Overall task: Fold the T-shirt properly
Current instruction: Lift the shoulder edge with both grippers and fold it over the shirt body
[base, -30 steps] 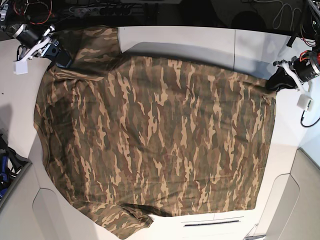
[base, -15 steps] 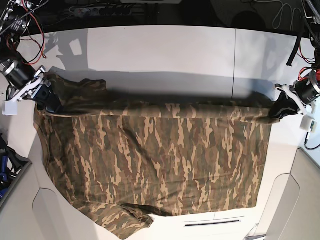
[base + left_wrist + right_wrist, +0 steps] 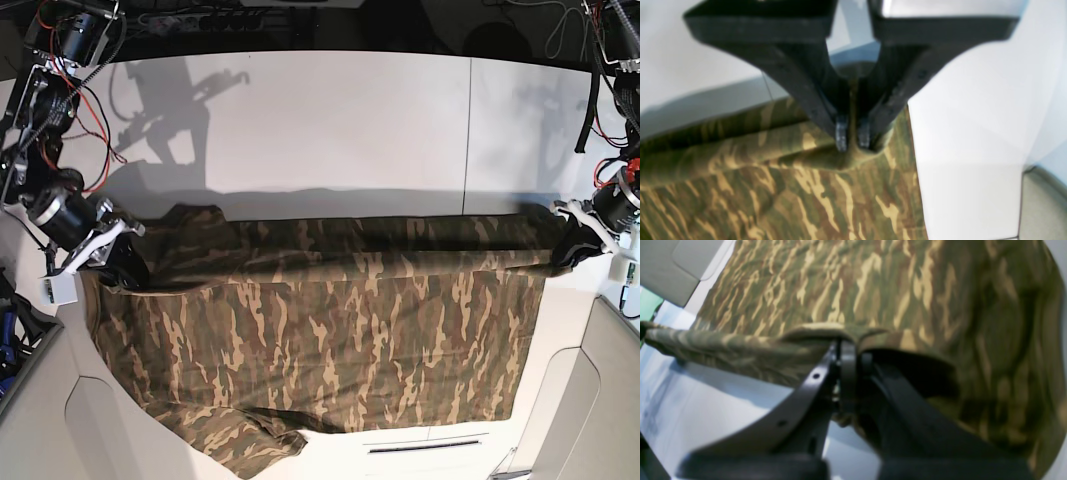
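Observation:
The camouflage T-shirt (image 3: 320,340) lies across the white table (image 3: 330,120), its far edge lifted and drawn toward the near side as a taut rolled fold (image 3: 330,245). My left gripper (image 3: 562,252) at the base view's right is shut on the shirt's right corner; in the left wrist view its fingertips (image 3: 841,135) pinch a bunch of T-shirt cloth (image 3: 773,186). My right gripper (image 3: 118,268) at the base view's left is shut on the other corner, near a sleeve; the right wrist view shows the right gripper (image 3: 851,351) clamping a fold of the T-shirt (image 3: 873,290).
Bare white tabletop lies beyond the fold. Grey rounded panels (image 3: 600,400) flank the table's near corners. Cables and a black strip (image 3: 230,18) run along the far edge. A blue and black item (image 3: 10,330) sits at the left edge.
Both grippers have carried the shirt's far edge toward the near side, folding it over the lower half. The fold line has moved down and more bare table shows behind it.

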You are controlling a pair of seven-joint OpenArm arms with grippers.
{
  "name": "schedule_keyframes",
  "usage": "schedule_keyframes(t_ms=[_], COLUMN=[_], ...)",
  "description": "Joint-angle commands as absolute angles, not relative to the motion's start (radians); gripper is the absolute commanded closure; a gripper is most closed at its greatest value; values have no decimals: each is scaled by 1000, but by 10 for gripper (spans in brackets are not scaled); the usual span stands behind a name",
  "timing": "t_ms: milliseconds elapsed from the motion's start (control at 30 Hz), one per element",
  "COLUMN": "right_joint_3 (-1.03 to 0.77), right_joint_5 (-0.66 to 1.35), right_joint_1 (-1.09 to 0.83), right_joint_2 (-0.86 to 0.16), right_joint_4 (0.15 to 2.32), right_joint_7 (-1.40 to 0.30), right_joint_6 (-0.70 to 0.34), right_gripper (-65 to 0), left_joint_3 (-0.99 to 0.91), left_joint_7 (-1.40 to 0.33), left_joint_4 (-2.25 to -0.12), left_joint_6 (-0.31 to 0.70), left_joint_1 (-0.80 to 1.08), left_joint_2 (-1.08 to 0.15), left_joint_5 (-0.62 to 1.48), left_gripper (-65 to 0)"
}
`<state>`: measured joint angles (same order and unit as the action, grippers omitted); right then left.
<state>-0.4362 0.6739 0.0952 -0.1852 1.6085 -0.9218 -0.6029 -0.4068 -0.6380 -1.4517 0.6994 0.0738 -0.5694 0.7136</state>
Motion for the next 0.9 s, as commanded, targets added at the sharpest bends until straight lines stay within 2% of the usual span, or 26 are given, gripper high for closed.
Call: schedule_keyframes(t_ms=[0, 167, 300, 367, 567, 833, 867], right_joint_3=[-434, -430, -430, -429, -429, -429, -429], right_joint_5=[666, 654, 654, 654, 648, 565, 555], right_joint_1=[134, 248, 326, 361, 433, 472, 472], right_joint_2=[-199, -203, -202, -202, -202, -202, -202], right_joint_4=[1594, 1399, 1258, 1207, 1159, 1154, 1148], right_joint_7=[-885, -849, -818, -813, -793, -769, -769], right_joint_6=[-598, -598, -598, -598, -599, -598, -598], right_gripper=[0, 0, 0, 0, 0, 0, -81], left_joint_3=[-406, -317, -244, -220, -183, -183, -183], left_joint_7=[-607, -580, -479, -454, -445, -430, -424], left_joint_4=[-1442, -1347, -1281, -1241, -1144, -1124, -1123], left_joint_6=[698, 698, 698, 662, 651, 628, 623], left_joint_1=[38, -46, -99, -127, -204, -238, -238], left_joint_2=[-590, -590, -590, -590, -584, -564, -562], left_joint_5=[727, 660, 558, 535, 522, 514, 514], left_gripper=[0, 0, 0, 0, 0, 0, -39])
